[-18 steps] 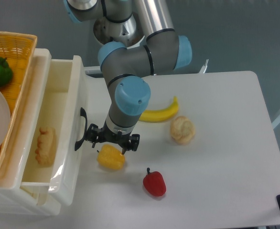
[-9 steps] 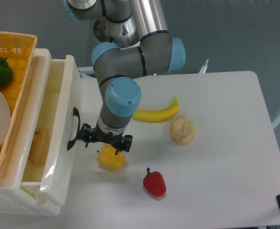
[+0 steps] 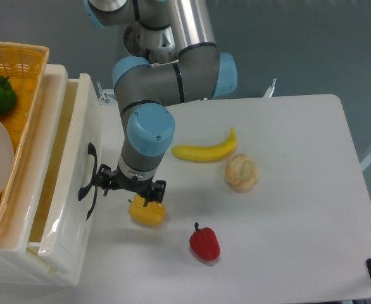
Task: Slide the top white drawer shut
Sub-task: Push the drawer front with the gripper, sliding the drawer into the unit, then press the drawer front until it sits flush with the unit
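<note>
Since earlier frames: top white drawer (image 3: 78, 171) pushed further in, narrow gap left; gripper (image 3: 130, 185) against black handle (image 3: 87, 180), jaws spread, holding nothing. Closing unfinished.

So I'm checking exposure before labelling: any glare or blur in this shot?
Fixed camera: sharp overall, lighting soft and even; mild glare on the glossy front of the top white drawer and a bright streak on the arm's metal tube; the gripper casts only a faint shadow on the white table.
</note>
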Robot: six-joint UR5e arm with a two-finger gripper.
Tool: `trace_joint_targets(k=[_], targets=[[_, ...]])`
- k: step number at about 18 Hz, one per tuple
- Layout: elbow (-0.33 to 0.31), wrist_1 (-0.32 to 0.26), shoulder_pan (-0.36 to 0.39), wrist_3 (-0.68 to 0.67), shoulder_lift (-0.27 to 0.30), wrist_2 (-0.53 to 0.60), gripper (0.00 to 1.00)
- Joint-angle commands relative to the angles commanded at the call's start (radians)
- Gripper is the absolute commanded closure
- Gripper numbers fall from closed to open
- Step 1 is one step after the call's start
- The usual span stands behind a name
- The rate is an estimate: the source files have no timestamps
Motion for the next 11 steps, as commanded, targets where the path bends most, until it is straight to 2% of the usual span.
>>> trace_joint_targets(k=[11], targets=[[0.000, 0.000, -0.009, -0.003, 0.002, 0.000, 0.00]])
